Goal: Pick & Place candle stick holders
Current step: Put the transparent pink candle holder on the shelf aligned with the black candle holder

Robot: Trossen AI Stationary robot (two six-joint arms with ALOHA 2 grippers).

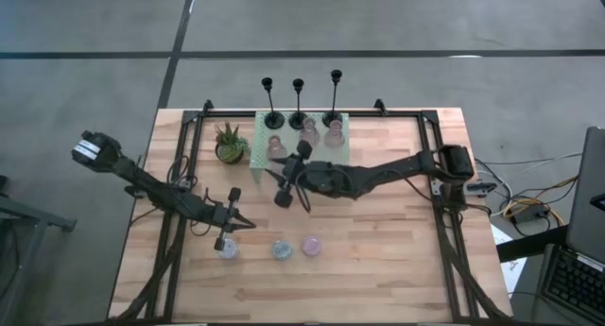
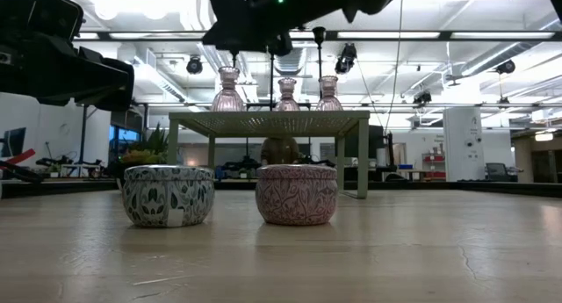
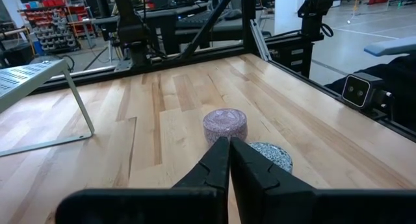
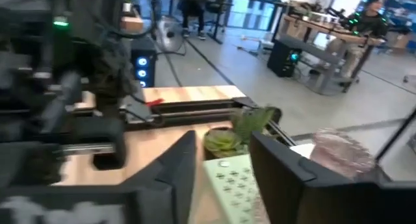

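Three slim black candlesticks stand on their round bases on the mint-green shelf, along its far side. Three pink holders stand on the shelf and show in the low view. Three short round holders rest on the table near the front: one pale, one pale blue, one pink. My left gripper is shut and empty well above the table, beside them. My right gripper is open and empty, raised at the shelf's left end, a pink holder beside it.
A small potted green plant stands left of the shelf and shows in the right wrist view. Black frame rails run along the table's left, right and far sides. Bare wood lies at the table's near right.
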